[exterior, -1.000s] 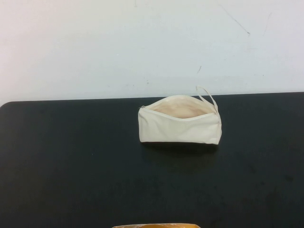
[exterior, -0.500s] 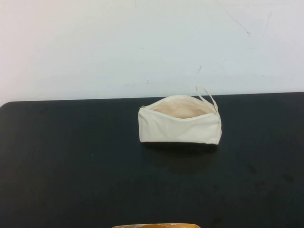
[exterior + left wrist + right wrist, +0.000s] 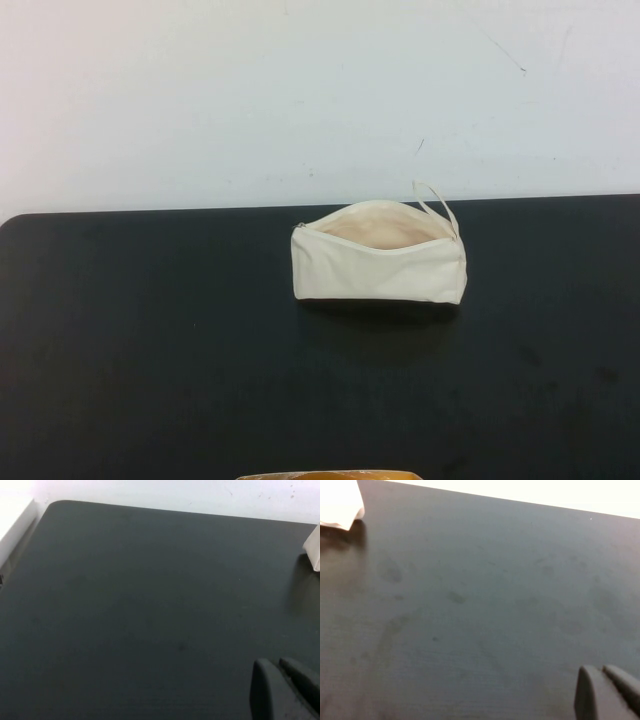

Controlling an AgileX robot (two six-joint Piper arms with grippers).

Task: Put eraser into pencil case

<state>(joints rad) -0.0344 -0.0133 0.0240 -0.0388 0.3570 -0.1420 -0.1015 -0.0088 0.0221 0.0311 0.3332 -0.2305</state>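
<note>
Black table point(image 3: 150, 350) against a white wall point(image 3: 200, 90).

Pencil case point(image 3: 378, 262): cream fabric pouch, toward the far edge, right of centre; zip open, peach lining showing, thin loop strap point(image 3: 437, 207) standing at its right end.

Eraser: not seen in any view.

Yellow-tan edge point(image 3: 330, 475): at the near table border, unidentifiable.

Left gripper point(image 3: 285, 690): over bare tabletop, well apart from the pouch; fingers together, holding nothing.

Right gripper point(image 3: 607, 692): over bare tabletop, well apart from the pouch; fingers together, holding nothing.
</note>
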